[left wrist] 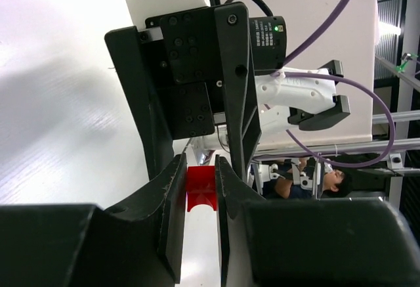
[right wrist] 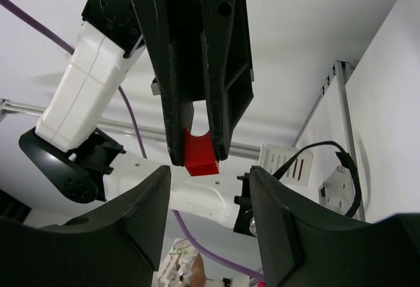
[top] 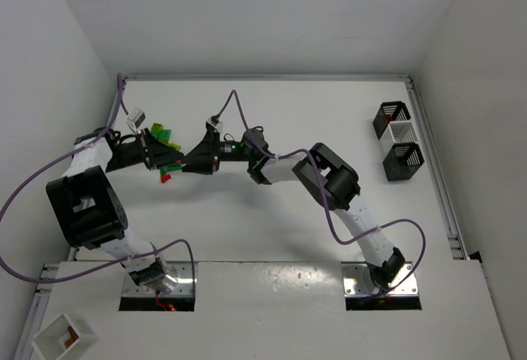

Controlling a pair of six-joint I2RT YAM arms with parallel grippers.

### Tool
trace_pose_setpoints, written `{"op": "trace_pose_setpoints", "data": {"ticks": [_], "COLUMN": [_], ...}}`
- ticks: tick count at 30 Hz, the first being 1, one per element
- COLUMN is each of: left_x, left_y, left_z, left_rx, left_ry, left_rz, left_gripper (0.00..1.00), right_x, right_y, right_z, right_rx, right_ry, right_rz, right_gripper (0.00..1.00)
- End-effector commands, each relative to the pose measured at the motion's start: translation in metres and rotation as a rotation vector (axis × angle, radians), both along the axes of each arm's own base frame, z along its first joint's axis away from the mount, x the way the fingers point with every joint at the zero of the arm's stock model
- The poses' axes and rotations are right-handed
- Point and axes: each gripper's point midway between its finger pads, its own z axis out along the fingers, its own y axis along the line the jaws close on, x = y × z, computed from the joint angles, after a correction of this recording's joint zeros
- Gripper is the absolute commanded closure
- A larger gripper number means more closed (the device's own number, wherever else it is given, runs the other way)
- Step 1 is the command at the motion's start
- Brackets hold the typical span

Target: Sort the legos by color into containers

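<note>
A red lego (left wrist: pixel 200 190) is clamped between the jaws of the left gripper (left wrist: pixel 200 169), over the left middle of the desk (top: pixel 272 220); the right gripper (right wrist: pixel 210 180) faces it close by, jaws apart, holding nothing; the black containers (top: pixel 403 161) stand well away, far right.

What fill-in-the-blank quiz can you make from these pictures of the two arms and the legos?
1. The left gripper is shut on a ___ lego.
2. The right gripper faces it with jaws ___.
3. At the table's right side, a ___ bin sits between two black containers.
Missing words: red; open; white.
</note>
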Motion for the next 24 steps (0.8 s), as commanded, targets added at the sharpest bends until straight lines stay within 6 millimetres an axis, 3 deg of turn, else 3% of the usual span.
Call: {"op": "trace_pose_setpoints", "data": {"ticks": [1, 19, 22, 24], "left_x": [0.0, -0.009, -0.012, -0.012], "left_y": [0.0, -0.006, -0.007, -0.007], "left_z": [0.029, 0.034, 0.033, 0.035], "left_rx": [-0.126, -0.117, -0.118, -0.11], "left_ry": [-0.086, -0.105, -0.104, -0.12], "left_rz": [0.005, -0.006, -0.006, -0.008], "left_gripper": [1.0, 1.0, 1.0, 1.0], "right_x": [-0.019, -0.017, -0.017, -0.016], "right_y": [-0.014, -0.008, -0.007, -0.007], "right_z": [0.065, 0.06, 0.058, 0.058], "right_rx": [0.246, 0.226, 0.22, 0.221], "right_ry": [-0.254, -0.313, -0.307, -0.316], "right_rz": [-0.001, 0.005, 0.006, 0.003], "right_gripper": [0.49, 0.63, 0.67, 0.75]}}
